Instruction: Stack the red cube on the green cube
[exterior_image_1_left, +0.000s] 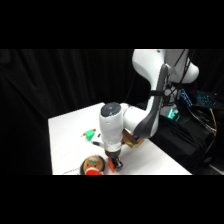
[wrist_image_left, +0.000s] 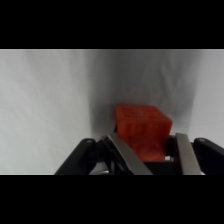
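Note:
The red cube (wrist_image_left: 142, 131) fills the middle of the wrist view, between the two metal fingers (wrist_image_left: 186, 152), resting on the white table. My gripper (exterior_image_1_left: 115, 164) is down at table level near the front edge, shut on the red cube (exterior_image_1_left: 114, 168), of which the side view shows only a sliver. The green cube (exterior_image_1_left: 90, 133) sits on the table further back and to the left of the gripper, apart from it.
A round wooden toy with a red base (exterior_image_1_left: 93, 165) stands just left of the gripper at the table's front edge. A brown block (exterior_image_1_left: 133, 142) lies behind the gripper, partly hidden by the arm. The white table (exterior_image_1_left: 70, 125) ends close below the gripper.

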